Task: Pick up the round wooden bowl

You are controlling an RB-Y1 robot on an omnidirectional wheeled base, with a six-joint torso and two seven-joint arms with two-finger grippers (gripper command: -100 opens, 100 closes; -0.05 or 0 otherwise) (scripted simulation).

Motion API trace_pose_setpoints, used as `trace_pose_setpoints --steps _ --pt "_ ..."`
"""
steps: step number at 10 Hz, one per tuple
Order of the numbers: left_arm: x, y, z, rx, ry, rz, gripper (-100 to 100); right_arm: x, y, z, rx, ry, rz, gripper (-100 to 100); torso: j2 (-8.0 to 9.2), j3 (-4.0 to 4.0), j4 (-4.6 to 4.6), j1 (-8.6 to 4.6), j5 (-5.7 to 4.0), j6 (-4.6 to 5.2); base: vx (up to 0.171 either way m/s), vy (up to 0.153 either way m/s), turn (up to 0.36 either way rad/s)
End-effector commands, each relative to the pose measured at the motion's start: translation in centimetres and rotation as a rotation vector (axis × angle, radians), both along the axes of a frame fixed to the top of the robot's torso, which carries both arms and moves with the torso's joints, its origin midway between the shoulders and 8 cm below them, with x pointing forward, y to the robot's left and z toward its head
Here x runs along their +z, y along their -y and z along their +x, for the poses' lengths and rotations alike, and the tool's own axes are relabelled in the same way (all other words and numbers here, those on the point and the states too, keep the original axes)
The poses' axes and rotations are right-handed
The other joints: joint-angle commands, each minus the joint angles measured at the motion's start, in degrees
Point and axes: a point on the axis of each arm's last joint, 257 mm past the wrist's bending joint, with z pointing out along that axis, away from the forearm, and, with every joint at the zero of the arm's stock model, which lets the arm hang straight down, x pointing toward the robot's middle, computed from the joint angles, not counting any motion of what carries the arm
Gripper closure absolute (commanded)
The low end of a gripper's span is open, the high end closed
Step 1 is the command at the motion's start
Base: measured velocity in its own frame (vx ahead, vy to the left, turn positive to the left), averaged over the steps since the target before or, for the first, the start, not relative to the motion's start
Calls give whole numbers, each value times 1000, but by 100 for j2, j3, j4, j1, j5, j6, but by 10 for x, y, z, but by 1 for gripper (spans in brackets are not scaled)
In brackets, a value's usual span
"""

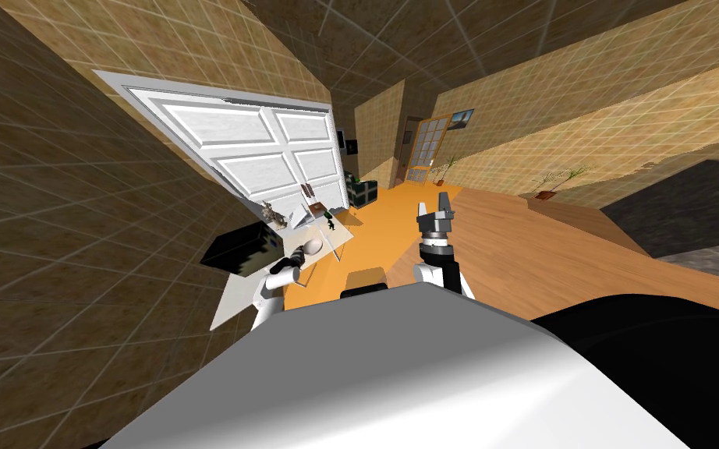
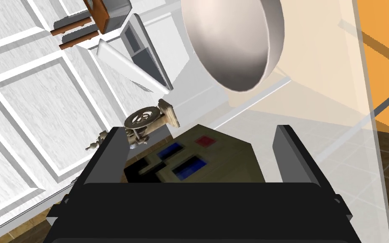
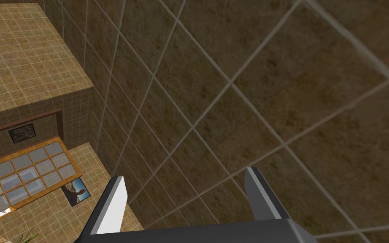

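The round bowl (image 2: 236, 42) is pale, drawn whitish-beige, and rests on a light table (image 2: 337, 139). My left gripper (image 2: 200, 130) is open and points at the bowl, which lies beyond its fingertips and apart from them; nothing sits between the fingers. In the head view the bowl (image 1: 313, 246) shows just past my left gripper (image 1: 299, 256), over the white table (image 1: 233, 308). My right gripper (image 1: 434, 209) is raised in front of my chest, and its fingers (image 3: 115, 202) stand open on nothing.
Under the left hand lies an olive box (image 2: 214, 160) with blue and red patches. A small wheel-shaped ornament (image 2: 147, 120), a laptop-like item (image 2: 143, 63) and a brown wooden piece (image 2: 101, 12) stand further along the table. A white panelled door (image 1: 256, 148) backs it.
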Motion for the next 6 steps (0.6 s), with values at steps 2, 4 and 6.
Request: trace_pose_setpoints --steps 2,4,6 --pt "-19 -1 -9 -1 -78 -5 -100 0 0 0 0 0 0 0 -2 -1 0 2 0 0 42 8 -25" --pt "-33 -1 -15 -3 -138 -8 -100 0 0 0 0 0 0 0 -4 -2 0 5 1 1 49 13 -24" --pt "-45 -1 -23 -7 -196 -11 -100 0 0 0 0 0 0 0 -6 -3 -1 2 0 0 50 8 -23"
